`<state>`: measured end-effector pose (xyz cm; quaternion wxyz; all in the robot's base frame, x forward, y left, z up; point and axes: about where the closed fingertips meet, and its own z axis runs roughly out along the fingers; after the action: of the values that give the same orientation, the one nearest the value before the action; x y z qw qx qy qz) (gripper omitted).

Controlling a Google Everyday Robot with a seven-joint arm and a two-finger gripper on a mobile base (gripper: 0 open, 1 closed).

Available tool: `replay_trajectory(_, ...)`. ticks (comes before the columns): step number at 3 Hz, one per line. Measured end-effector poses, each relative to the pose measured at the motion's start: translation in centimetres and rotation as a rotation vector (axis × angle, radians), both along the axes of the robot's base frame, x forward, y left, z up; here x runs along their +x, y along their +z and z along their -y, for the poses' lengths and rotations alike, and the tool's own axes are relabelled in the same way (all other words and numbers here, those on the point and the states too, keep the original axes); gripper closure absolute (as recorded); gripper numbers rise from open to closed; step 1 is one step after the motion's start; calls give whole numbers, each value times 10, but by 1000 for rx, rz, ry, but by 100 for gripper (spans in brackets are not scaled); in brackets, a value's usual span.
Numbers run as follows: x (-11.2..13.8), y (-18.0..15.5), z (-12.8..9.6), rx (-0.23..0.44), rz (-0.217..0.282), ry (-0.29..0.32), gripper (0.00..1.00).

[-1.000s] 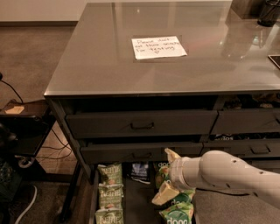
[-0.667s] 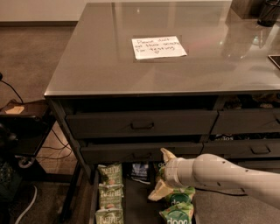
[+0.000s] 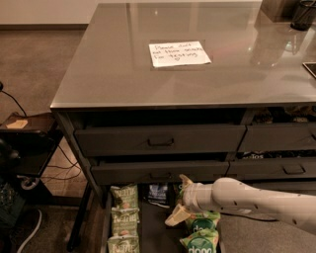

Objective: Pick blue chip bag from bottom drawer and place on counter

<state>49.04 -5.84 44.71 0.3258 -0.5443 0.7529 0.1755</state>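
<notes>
The blue chip bag [image 3: 157, 192] lies at the back of the open bottom drawer [image 3: 153, 231], partly under the drawer above. It sits between pale green bags [image 3: 123, 216] on the left and bright green "dang" bags [image 3: 201, 235] on the right. My gripper [image 3: 178, 198] is low over the drawer, just right of the blue bag, above the dang bags. Its pale fingers [image 3: 176, 216] are spread open and hold nothing. The counter [image 3: 113, 64] carries the white handwritten note [image 3: 178, 53].
Two closed dark drawers with pull handles [image 3: 160, 142] sit above the open one. More drawers stand to the right [image 3: 294, 169]. A dark side cart [image 3: 24, 143] with cables stands at the left. Dark objects [image 3: 301, 14] stand on the counter's far right.
My arm has slid a little to the left, bringing the open gripper closer to the blue bag. The bags have not moved.
</notes>
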Motion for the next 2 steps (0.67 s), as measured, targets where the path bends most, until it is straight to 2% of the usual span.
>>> replay_trajectory(1, 0, 0, 0, 0, 0, 0, 0)
replay_trajectory(2, 1, -31, 5, -43, 24, 10, 0)
